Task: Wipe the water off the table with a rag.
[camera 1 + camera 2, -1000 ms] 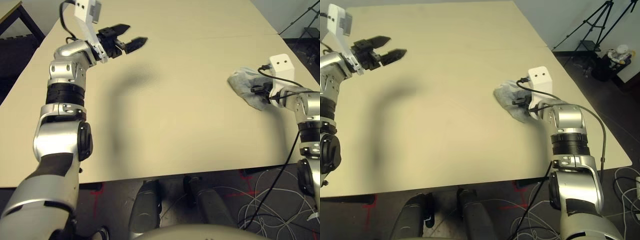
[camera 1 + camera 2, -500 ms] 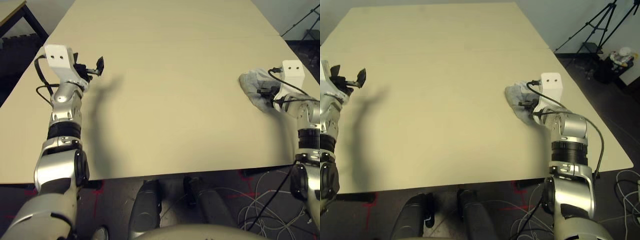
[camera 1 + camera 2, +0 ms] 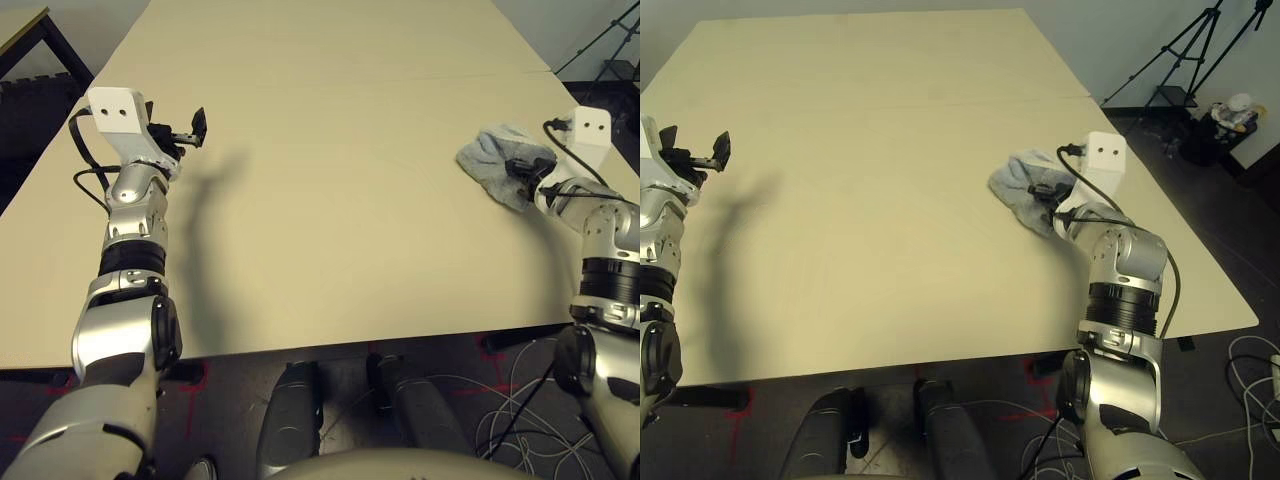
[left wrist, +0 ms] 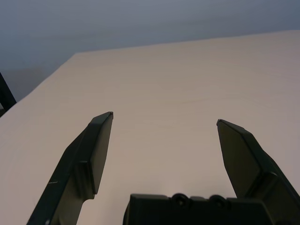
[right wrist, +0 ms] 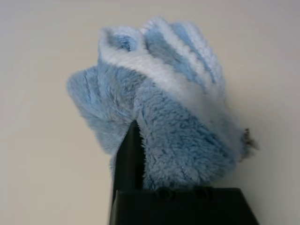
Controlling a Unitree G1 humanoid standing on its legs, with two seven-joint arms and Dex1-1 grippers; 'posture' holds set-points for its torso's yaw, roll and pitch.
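The rag (image 3: 495,165), a fuzzy light grey-blue cloth, lies bunched on the beige table (image 3: 330,200) near its right edge. My right gripper (image 3: 522,172) sits at the rag's right side. In the right wrist view the rag (image 5: 159,108) bulges up between the fingers of this gripper (image 5: 173,164), which is shut on it; one black finger (image 5: 129,154) shows and the cloth covers the other. My left gripper (image 3: 190,130) hangs open above the table's left side with nothing in it, its fingers (image 4: 96,150) spread wide. The water is out of view.
A faint seam (image 3: 400,78) crosses the tabletop at the back. A tripod (image 3: 1185,60) and small items stand on the floor beyond the right edge. Cables (image 3: 520,410) lie on the floor at the front right. A black-framed table (image 3: 20,30) stands at the far left.
My left arm has drawn back from the table's middle left toward its left edge and then held still. The right gripper has slid the rag slightly right, then back again.
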